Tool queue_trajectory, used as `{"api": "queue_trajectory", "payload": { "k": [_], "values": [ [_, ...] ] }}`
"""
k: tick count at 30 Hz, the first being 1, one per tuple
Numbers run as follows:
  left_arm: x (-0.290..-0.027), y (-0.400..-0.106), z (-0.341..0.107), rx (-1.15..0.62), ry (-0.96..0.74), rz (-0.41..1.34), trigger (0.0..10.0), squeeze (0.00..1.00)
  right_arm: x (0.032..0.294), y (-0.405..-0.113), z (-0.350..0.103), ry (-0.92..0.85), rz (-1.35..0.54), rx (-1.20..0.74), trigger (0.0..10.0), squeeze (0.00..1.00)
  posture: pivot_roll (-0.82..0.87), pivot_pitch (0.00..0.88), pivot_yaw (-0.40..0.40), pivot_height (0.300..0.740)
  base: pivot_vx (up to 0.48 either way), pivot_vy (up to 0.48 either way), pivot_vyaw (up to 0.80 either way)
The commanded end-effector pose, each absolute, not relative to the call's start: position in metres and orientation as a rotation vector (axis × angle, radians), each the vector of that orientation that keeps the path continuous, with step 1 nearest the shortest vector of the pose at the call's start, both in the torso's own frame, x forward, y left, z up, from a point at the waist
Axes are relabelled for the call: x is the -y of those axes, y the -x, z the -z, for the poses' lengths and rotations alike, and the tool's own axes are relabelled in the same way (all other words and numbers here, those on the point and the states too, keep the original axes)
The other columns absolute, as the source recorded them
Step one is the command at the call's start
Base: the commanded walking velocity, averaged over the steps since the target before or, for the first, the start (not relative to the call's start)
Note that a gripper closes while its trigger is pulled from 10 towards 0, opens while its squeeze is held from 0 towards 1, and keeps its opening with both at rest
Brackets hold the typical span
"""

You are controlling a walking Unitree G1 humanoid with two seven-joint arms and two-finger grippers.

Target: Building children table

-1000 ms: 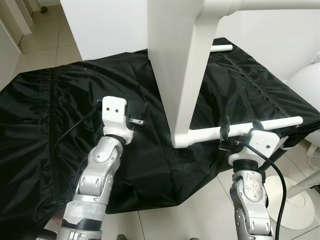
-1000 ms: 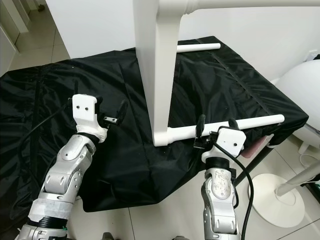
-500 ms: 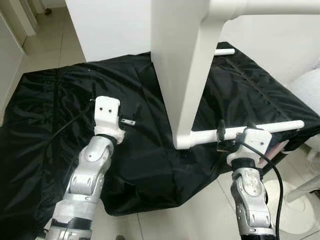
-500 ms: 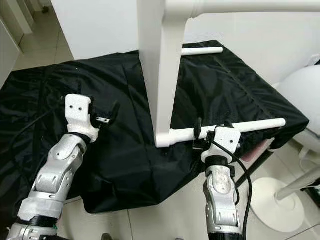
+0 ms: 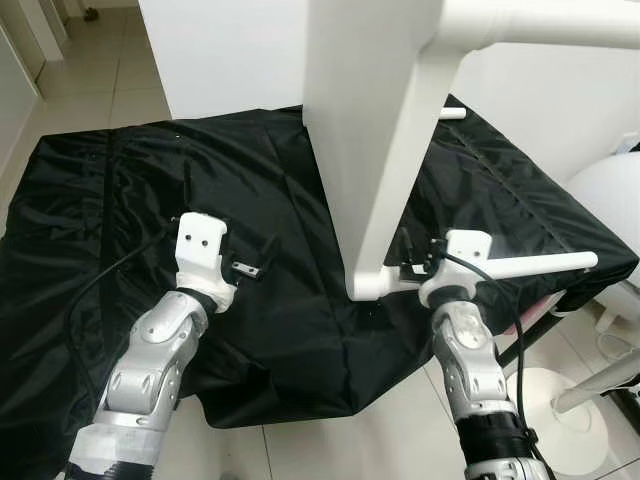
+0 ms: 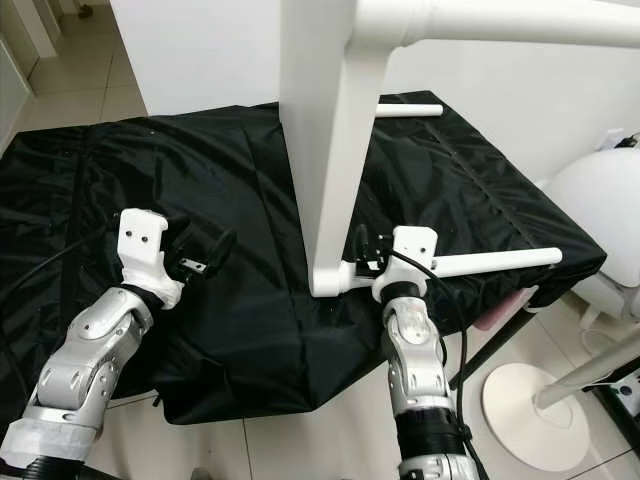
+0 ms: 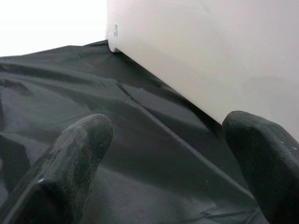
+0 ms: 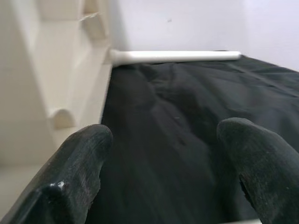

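Observation:
The white table top stands on its edge on the black cloth. One white leg juts out to the right from its lower corner, and a second leg lies at the far side. My right gripper is open, reaching over the near leg close to its joint with the top. In the right wrist view its fingers are spread over black cloth, beside the top's ribbed underside. My left gripper hangs open over the cloth, left of the top, with nothing held.
The cloth-covered surface ends near my arms, with tiled floor below. A white round stand base sits on the floor at the right, beside a white rounded object. A white wall rises behind the cloth.
My right gripper has slid left along the near leg, from its middle to the joint at the table top. My left gripper has drawn back and to the left.

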State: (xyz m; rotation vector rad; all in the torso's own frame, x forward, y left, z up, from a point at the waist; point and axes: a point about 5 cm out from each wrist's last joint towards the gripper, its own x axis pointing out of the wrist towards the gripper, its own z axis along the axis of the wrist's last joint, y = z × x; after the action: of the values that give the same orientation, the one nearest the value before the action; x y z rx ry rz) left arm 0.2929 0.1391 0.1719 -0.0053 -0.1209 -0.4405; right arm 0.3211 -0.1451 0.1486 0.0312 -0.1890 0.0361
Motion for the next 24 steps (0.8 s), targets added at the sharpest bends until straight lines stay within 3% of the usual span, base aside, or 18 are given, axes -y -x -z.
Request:
{"api": "queue_trajectory", "payload": {
  "k": [1,16,24],
  "values": [
    [-0.137,-0.290,-0.174,0.123,0.015,0.493,10.0,0.00,0.141,-0.322,-0.144,-0.046,-0.057,0.158,10.0,0.00,0.04,0.045,-0.034,0.740,0.000,0.000,0.00],
    [-0.132,-0.266,-0.196,0.121,0.017,0.703,10.0,0.00,0.109,-0.325,-0.126,-0.105,-0.169,0.065,10.0,0.00,0.09,0.056,-0.072,0.740,0.000,0.000,0.00],
    [-0.132,-0.264,-0.200,0.119,0.022,0.704,10.0,0.00,0.107,-0.318,-0.118,-0.120,-0.179,0.041,10.0,0.00,0.09,0.054,-0.075,0.740,0.000,0.000,0.00]
  ]
}}
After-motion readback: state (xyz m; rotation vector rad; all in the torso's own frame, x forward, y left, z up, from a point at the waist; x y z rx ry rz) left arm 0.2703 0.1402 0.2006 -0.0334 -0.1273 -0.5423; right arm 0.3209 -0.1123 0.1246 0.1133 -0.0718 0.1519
